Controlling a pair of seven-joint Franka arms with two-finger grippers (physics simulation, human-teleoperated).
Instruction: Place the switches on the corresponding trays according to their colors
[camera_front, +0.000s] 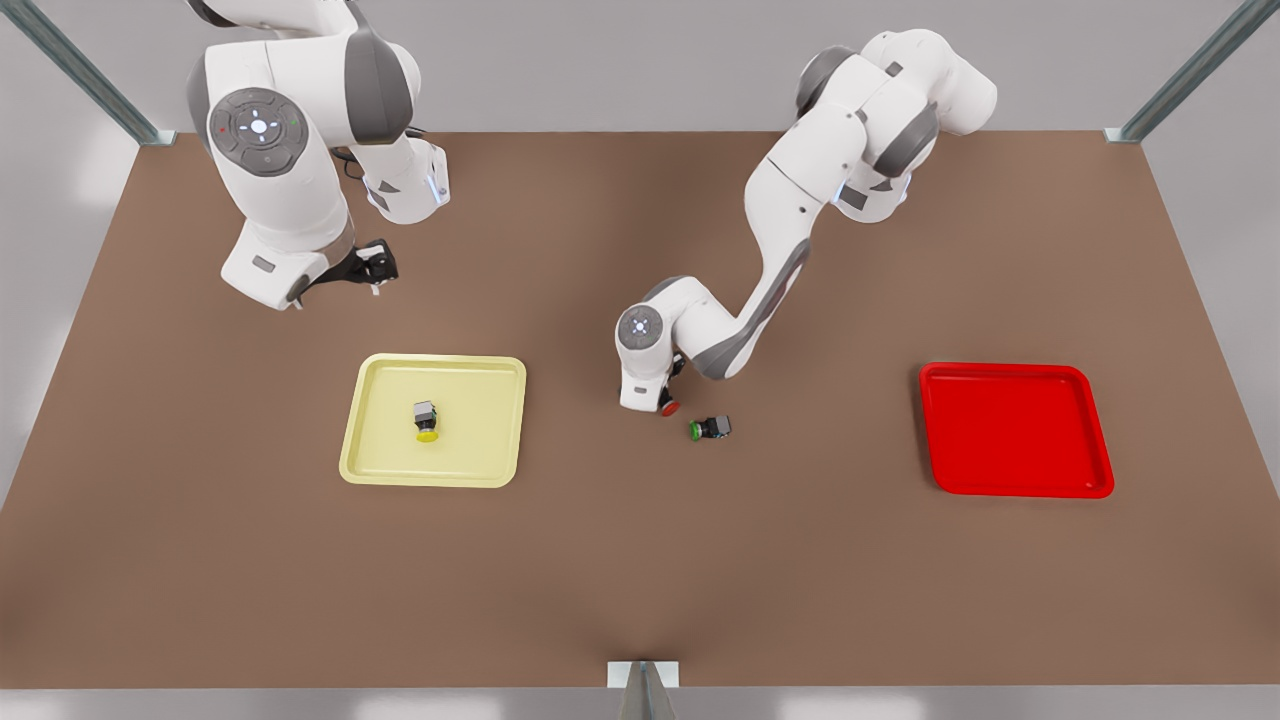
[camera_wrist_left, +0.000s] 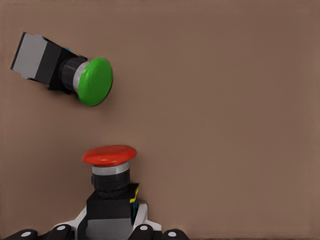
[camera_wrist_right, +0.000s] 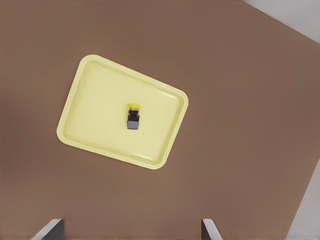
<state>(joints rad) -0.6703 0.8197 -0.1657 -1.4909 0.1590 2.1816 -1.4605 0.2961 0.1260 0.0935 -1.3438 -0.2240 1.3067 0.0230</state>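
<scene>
The red switch (camera_front: 668, 406) sits at the table's middle, clamped by its dark body between the left gripper's (camera_wrist_left: 111, 231) fingers, its cap pointing away from the wrist. In the front view the cap shows just below the gripper (camera_front: 662, 398), low over the table. Just beside it, toward the front view's right, the green switch (camera_front: 709, 428) lies on its side, long axis roughly level, cap toward the front view's left; in the left wrist view (camera_wrist_left: 64, 68) its cap faces the red switch (camera_wrist_left: 109, 175) at a slant.

The yellow switch (camera_front: 426, 421) lies near the centre of the yellow tray (camera_front: 370, 455), cap toward the table's near edge, body toward the arms. The red tray (camera_front: 1010, 430) is well apart at the front view's right.

The right gripper (camera_front: 374, 272) hangs above the table behind the yellow tray (camera_wrist_right: 80, 130), fingers spread wide, looking down at the yellow switch (camera_wrist_right: 133, 116).

The table (camera_front: 640, 590) is plain brown, with metal frame posts at its corners and pale grey walls around. No writing is legible.
</scene>
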